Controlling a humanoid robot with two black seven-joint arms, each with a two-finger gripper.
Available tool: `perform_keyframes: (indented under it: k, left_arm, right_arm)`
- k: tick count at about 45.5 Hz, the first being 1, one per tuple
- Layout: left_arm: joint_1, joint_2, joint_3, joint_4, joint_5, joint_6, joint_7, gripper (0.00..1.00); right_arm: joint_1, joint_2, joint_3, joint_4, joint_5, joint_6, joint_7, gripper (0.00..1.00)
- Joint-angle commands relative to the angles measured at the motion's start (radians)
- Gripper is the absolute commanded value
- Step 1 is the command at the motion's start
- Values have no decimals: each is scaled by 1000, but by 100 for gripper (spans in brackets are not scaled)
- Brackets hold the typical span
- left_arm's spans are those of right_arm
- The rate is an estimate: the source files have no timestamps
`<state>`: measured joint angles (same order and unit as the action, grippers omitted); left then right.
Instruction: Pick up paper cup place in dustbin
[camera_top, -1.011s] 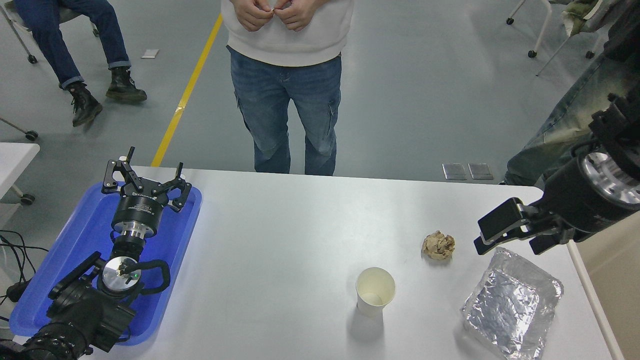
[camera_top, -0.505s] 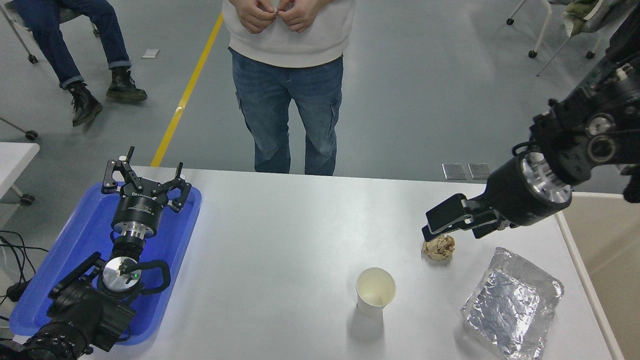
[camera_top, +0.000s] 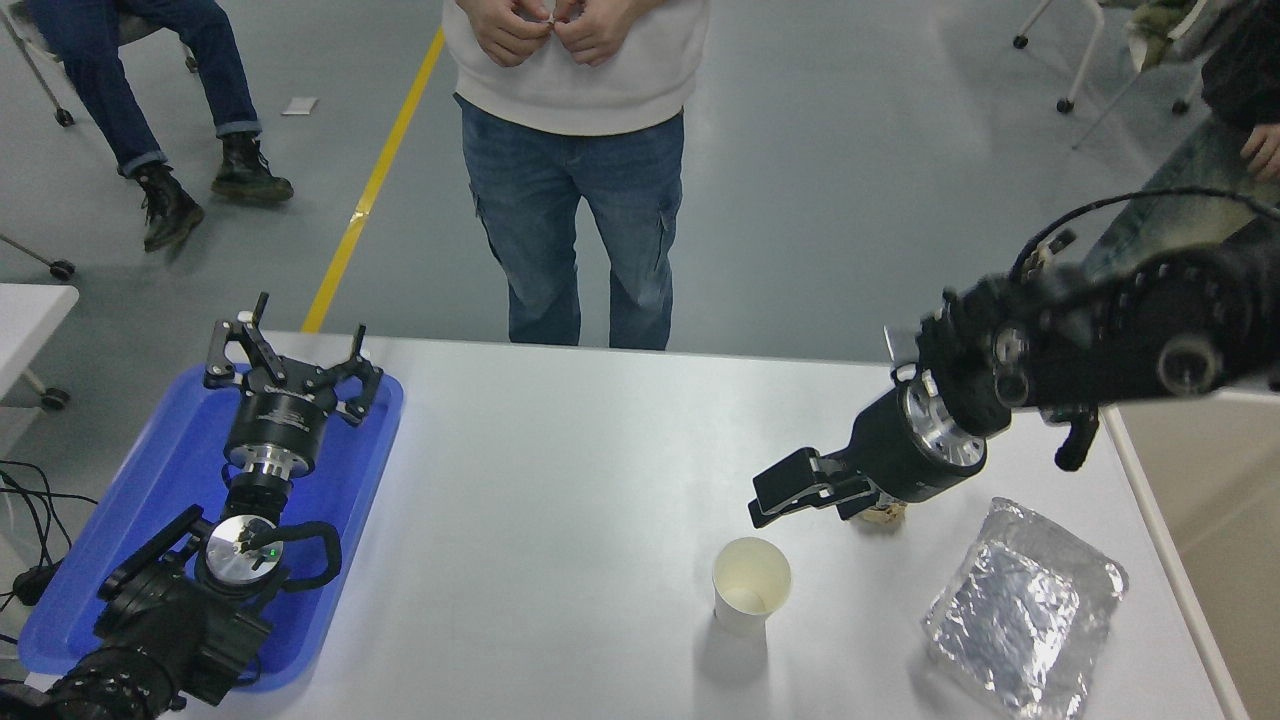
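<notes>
Your right gripper (camera_top: 765, 497) hangs over the white table (camera_top: 560, 470), just up and right of the paper cup (camera_top: 751, 597), jaws only slightly parted and holding nothing. The cup stands upright, mouth up, near the table's front edge, left of the foil tray (camera_top: 1020, 605). Your left gripper (camera_top: 292, 362) rests spread open over the blue tray (camera_top: 150, 500).
</notes>
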<state>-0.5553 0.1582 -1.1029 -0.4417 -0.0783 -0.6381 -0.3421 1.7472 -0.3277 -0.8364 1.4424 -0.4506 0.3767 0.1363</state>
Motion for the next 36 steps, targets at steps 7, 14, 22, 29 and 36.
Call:
perform_keyframes:
  k: [7, 14, 22, 29, 36]
  left_arm:
    - [0, 0, 0, 0, 0, -2, 0, 100]
    - [0, 0, 0, 0, 0, -2, 0, 100]
    - [0, 1, 0, 0, 0, -2, 0, 100]
    - [0, 0, 0, 0, 0, 0, 0, 100]
    - [0, 0, 0, 0, 0, 0, 0, 100]
  right_arm:
    - [-190, 85, 25, -169, -112, -47, -4, 100]
    - [-209, 90, 19, -194, -163, -50, -7, 100]
    - [-230, 102, 20, -218, -163, -62, -9, 100]
    - [-239, 130, 25, -226, -158, -81, -9, 100]
    - [-258, 154, 26, -247, -155, -85, -10, 99]
